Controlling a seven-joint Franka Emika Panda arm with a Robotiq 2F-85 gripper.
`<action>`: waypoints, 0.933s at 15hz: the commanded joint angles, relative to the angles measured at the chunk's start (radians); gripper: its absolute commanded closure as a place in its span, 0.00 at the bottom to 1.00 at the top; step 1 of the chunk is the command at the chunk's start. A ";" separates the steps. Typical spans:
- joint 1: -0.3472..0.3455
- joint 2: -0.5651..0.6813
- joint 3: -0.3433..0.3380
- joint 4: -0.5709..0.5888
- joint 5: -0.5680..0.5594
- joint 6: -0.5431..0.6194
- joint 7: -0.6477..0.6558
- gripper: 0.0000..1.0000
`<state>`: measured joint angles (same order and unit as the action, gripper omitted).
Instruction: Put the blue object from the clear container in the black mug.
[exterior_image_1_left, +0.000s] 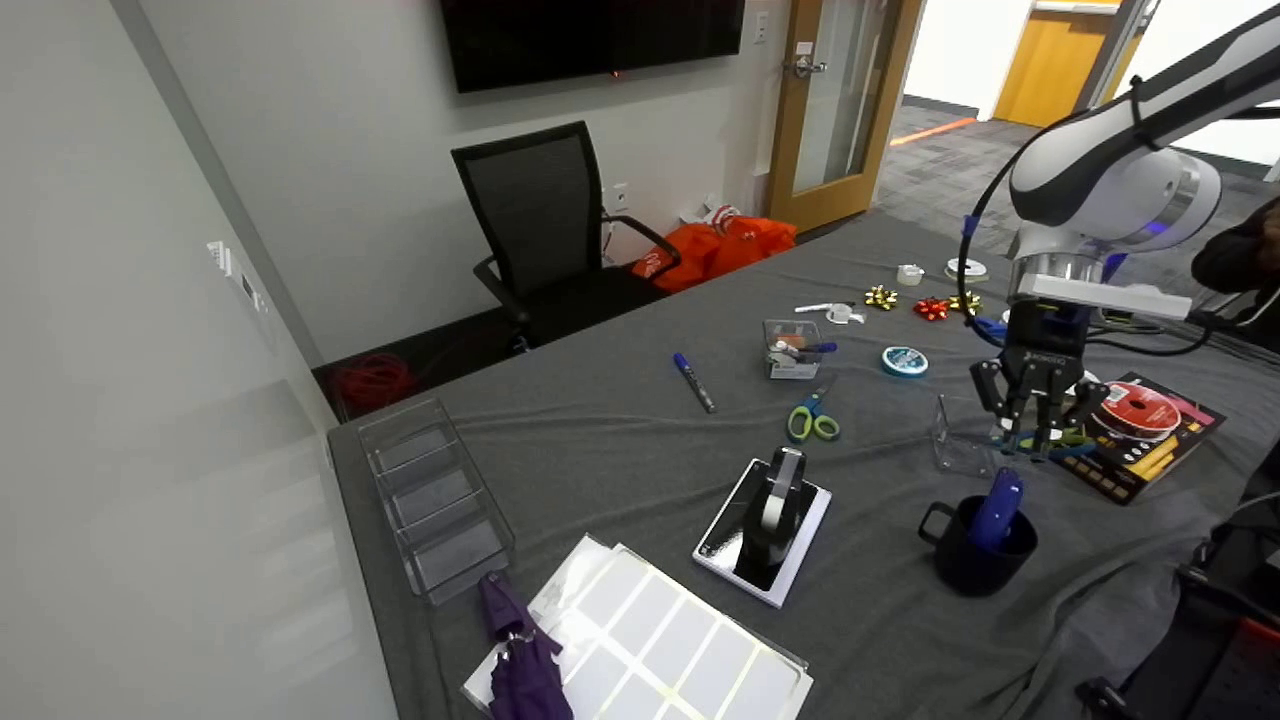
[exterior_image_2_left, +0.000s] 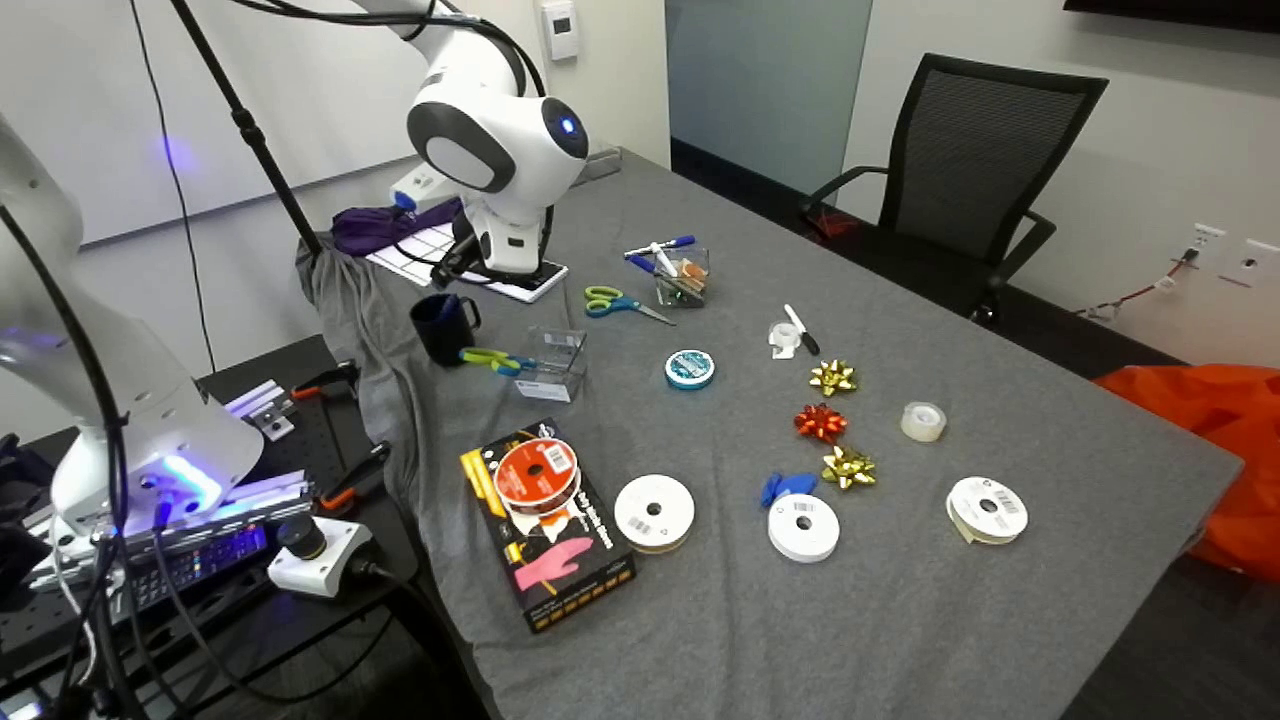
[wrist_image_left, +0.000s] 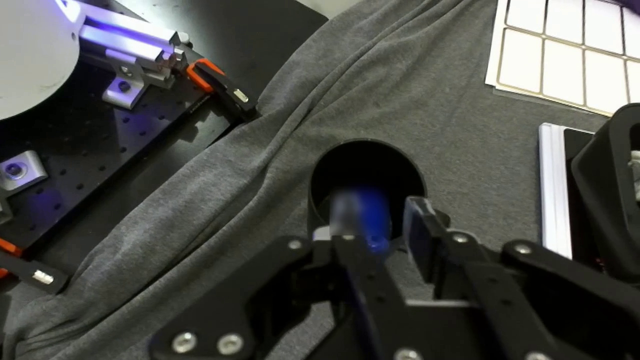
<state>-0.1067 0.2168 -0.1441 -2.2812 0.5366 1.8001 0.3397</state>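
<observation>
The blue object (exterior_image_1_left: 998, 508) stands slanted in the black mug (exterior_image_1_left: 975, 558), its upper part above the rim. The mug also shows in an exterior view (exterior_image_2_left: 438, 335). In the wrist view the mug (wrist_image_left: 367, 150) lies below the fingers, with the blurred blue object (wrist_image_left: 374, 212) seen between them. My gripper (exterior_image_1_left: 1026, 435) is over the mug area, its fingers apart in the wrist view (wrist_image_left: 382, 215) and holding nothing that I can make out. The clear container (exterior_image_2_left: 553, 372) is beside the mug, with green-handled scissors (exterior_image_2_left: 495, 361) reaching into it.
A tape dispenser (exterior_image_1_left: 776, 510) stands on a white box near the mug. Another clear box (exterior_image_1_left: 793, 350) holds pens. Scissors (exterior_image_1_left: 813, 418), a blue pen (exterior_image_1_left: 695, 382) and a blue-white tin (exterior_image_2_left: 690, 368) lie around. A box with ribbon (exterior_image_2_left: 555, 540) lies near the table edge.
</observation>
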 joint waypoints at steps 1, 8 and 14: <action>-0.009 -0.015 0.012 -0.031 0.045 0.032 -0.059 0.37; 0.009 -0.107 0.002 -0.086 -0.108 0.186 -0.099 0.00; 0.012 -0.246 0.015 -0.185 -0.276 0.416 -0.081 0.00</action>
<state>-0.0972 0.0704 -0.1377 -2.3789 0.3047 2.1050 0.2579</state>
